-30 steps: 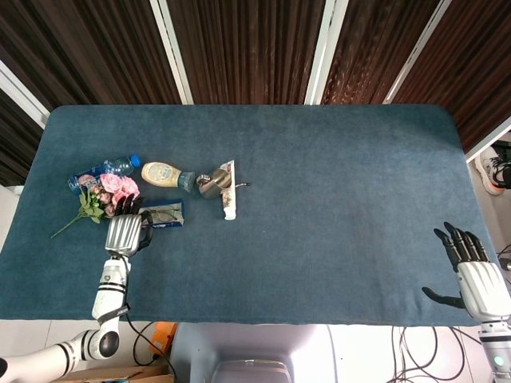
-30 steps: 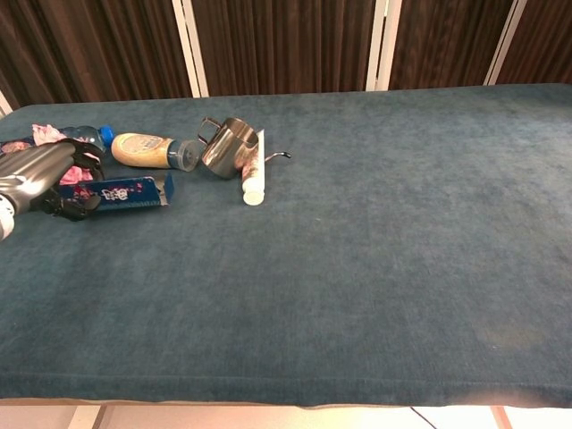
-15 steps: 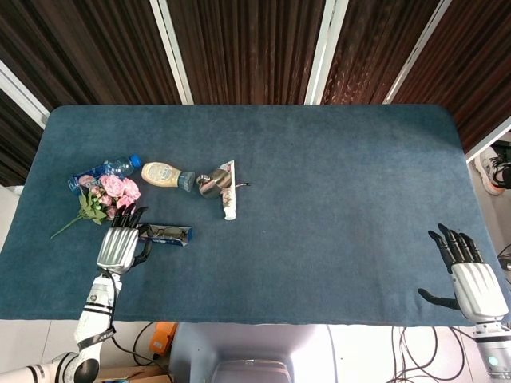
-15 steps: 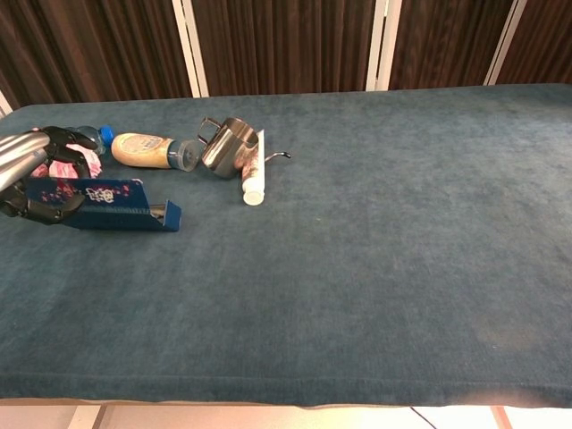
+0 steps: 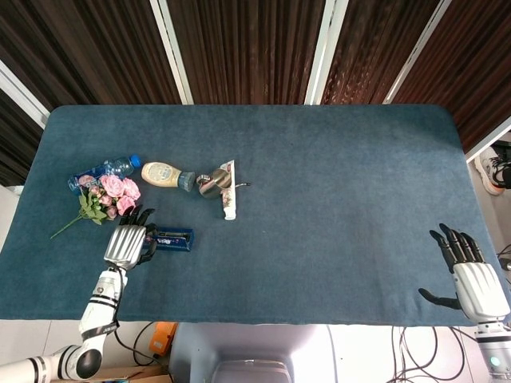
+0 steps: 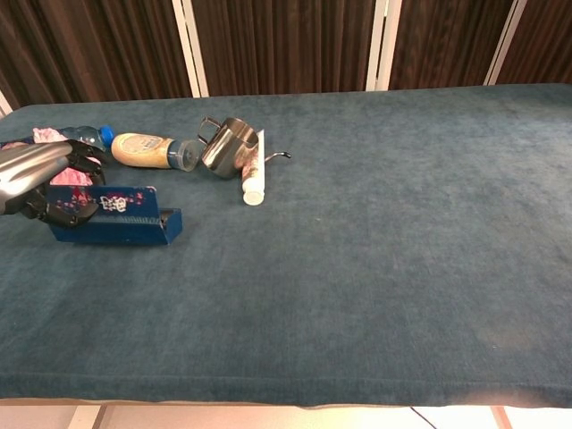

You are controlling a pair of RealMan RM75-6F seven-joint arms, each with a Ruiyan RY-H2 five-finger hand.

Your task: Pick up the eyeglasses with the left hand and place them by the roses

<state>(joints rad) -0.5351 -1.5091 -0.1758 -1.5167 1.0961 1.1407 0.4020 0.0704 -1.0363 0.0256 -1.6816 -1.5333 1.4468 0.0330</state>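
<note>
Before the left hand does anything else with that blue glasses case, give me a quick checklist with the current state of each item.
1. Left hand grips the blue eyeglasses case: ok.
2. Case is beside the roses: ok, just in front of them.
3. Case resting flat on the table: cannot tell.
4. Case stands apart from the sauce bottle and metal cup: ok.
5. Right hand open, far from the work: ok.
</note>
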